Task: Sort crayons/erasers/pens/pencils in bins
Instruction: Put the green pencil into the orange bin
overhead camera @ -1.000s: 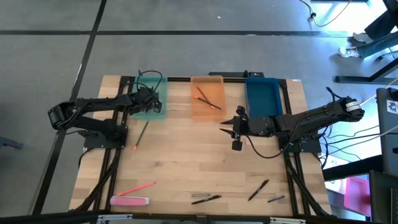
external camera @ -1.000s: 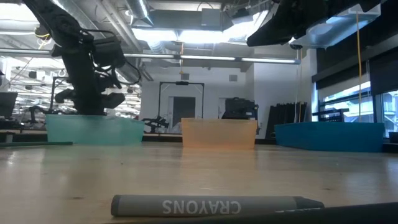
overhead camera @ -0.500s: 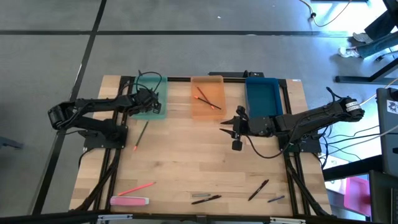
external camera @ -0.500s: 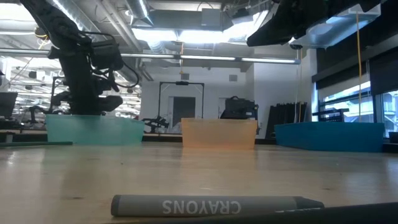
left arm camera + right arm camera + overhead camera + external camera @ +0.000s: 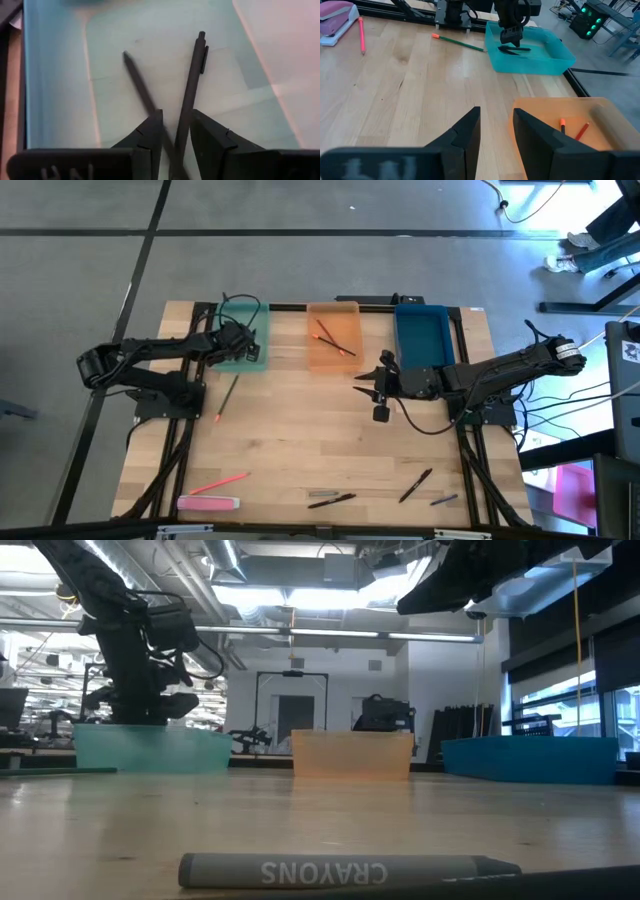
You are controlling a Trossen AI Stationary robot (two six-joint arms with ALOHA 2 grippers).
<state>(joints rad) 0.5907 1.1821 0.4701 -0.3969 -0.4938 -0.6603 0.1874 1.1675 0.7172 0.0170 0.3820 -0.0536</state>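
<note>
My left gripper (image 5: 175, 131) hangs low inside the teal-green bin (image 5: 240, 345), fingers parted and gripping nothing. 2 black pens (image 5: 192, 95) lie crossed on the bin floor just ahead of my fingertips, one running between them without being pinched.

My right gripper (image 5: 381, 385) waits above the bare wood just in front of the gap between the orange bin (image 5: 332, 340) and the blue bin (image 5: 424, 335). Its fingers stand partly apart and empty.

In the orange bin lie 2 pencils (image 5: 335, 340), a red one and a dark one, crossing.

Just beside the front of the teal-green bin, on the table (image 5: 300, 440), rests a green pencil (image 5: 227, 397) with an orange tip, tilted toward the near edge.

Well away from the bins, along the table's near edge: a pink pencil (image 5: 222, 482) and, touching the edge, the pink stapler (image 5: 208, 503) under it; farther toward the right arm's side, a grey crayon (image 5: 340, 870), a black pen (image 5: 338, 501), another black pen (image 5: 415, 485), and a short grey stick (image 5: 444, 500).
</note>
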